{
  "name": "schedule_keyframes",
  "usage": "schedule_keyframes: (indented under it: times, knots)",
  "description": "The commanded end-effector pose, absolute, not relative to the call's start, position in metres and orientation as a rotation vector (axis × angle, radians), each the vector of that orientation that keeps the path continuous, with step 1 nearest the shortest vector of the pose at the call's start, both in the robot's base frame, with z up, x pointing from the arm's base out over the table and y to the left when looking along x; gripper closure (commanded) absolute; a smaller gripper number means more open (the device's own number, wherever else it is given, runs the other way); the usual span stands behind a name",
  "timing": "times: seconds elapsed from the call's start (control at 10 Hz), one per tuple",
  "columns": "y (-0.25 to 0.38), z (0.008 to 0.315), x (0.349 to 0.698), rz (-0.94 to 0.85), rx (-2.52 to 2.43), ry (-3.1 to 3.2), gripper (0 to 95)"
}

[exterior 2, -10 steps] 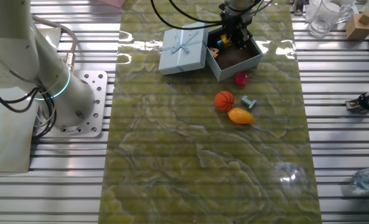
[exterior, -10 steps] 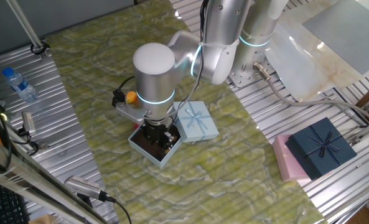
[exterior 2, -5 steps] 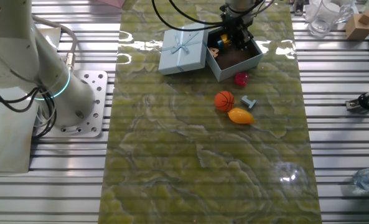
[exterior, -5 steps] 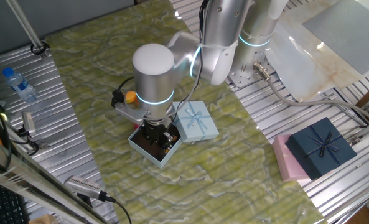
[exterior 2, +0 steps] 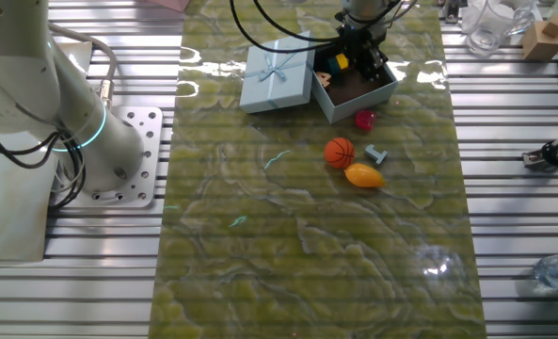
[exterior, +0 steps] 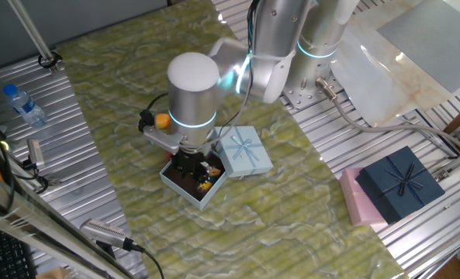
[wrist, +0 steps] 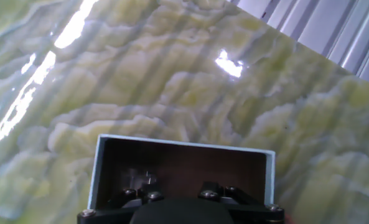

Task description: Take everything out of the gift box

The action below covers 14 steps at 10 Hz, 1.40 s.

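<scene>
The pale-blue gift box (exterior: 200,200) (exterior 2: 349,102) stands open, with its bowed lid (exterior: 245,149) (exterior 2: 279,75) lying beside it. My gripper (exterior: 192,167) (exterior 2: 358,64) reaches down into the box. A small yellow toy (exterior: 207,173) (exterior 2: 340,63) and an orange bit (exterior 2: 324,78) show at the lid side of the fingers; whether the fingers hold either is hidden. In the hand view the box's dark brown floor (wrist: 184,168) looks bare. On the table lie the orange basketball (exterior 2: 340,152), the mango (exterior 2: 364,175), a magenta piece (exterior 2: 364,119) and a blue-grey piece (exterior 2: 376,154).
A navy box with a bow (exterior: 400,184) rests on a pink box (exterior: 356,198) at the table's edge. A water bottle (exterior: 24,105) (exterior 2: 556,268) lies on the metal slats. The arm's base (exterior 2: 119,155) stands beside the mat.
The gripper has shifted slightly within the box, and the yellow toy beside its fingers now shows more. The toys on the table have not moved.
</scene>
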<state>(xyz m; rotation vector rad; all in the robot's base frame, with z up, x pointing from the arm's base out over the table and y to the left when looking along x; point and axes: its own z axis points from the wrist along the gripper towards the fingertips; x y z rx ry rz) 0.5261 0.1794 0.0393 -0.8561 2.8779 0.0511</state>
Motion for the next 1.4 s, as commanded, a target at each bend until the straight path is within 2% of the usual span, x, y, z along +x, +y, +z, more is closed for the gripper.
schedule_keyframes:
  times: [0.1,0.3,0.7,1.0,1.4]
  knots:
    - [0.171,0.047,0.526,-0.102,-0.856,2.902,57.0]
    - [0.167,0.04,0.529,-0.073,-0.855,2.894,57.0]
    - [0.164,0.05,0.527,0.024,-0.862,2.891,57.0]
    - [0.162,0.056,0.526,0.17,-0.866,2.92,57.0]
    - [0.172,0.054,0.525,0.205,-0.835,2.946,57.0]
